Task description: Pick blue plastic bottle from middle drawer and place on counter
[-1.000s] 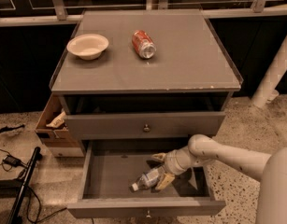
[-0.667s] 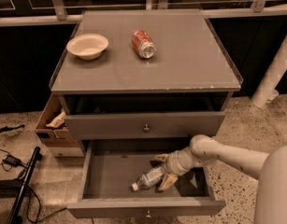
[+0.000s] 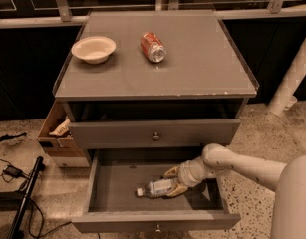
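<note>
The blue plastic bottle point(image 3: 155, 188), clear with a white cap pointing left, lies on its side on the dark floor of the open middle drawer point(image 3: 117, 188). My gripper point(image 3: 173, 182) reaches down into the drawer from the right on a pale arm. Its tan fingers point(image 3: 175, 190) sit on either side of the bottle's right end, closing around it. The bottle rests on the drawer floor. The grey counter point(image 3: 192, 68) is above, with the drawer's round knob point(image 3: 157, 227) at the bottom front.
A beige bowl point(image 3: 93, 49) and a red soda can point(image 3: 152, 47) lie on the counter. An upper drawer with a knob point(image 3: 155, 136) is shut. A cardboard box point(image 3: 58, 133) stands at the left. Black cables point(image 3: 18, 183) lie on the floor. A white pipe point(image 3: 292, 78) stands at right.
The gripper and bottle have stayed almost in place in the drawer; the fingers are now much closer together at the bottle's end.
</note>
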### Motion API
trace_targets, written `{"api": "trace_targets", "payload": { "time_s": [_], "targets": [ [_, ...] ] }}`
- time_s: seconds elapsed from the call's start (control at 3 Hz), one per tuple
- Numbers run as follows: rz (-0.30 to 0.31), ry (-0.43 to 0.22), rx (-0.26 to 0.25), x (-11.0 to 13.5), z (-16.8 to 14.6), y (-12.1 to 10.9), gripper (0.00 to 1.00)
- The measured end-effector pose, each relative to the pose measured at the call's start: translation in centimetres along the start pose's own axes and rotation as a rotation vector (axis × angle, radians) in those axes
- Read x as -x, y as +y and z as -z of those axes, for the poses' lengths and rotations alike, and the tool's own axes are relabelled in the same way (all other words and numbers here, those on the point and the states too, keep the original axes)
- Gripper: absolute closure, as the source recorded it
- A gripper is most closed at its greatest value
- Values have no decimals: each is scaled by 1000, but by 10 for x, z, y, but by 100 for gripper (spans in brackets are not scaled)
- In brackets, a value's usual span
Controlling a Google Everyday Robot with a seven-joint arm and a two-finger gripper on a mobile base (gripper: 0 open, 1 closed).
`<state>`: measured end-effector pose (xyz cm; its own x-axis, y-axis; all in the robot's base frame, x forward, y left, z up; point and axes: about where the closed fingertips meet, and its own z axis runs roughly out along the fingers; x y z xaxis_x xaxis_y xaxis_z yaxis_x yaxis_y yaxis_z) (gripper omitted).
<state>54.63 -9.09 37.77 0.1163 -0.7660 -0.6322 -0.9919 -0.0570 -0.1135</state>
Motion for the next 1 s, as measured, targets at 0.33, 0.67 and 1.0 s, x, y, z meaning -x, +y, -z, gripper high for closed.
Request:
{"api": "trace_targets", "payload": {
  "time_s": [0.33, 0.67, 1.0],
  "targets": [
    [0, 0, 0, 0, 0, 0, 92],
    [0, 0, 0, 0, 0, 0, 100],
    [-7, 26, -16, 9, 16, 6, 100]
  ]
}}
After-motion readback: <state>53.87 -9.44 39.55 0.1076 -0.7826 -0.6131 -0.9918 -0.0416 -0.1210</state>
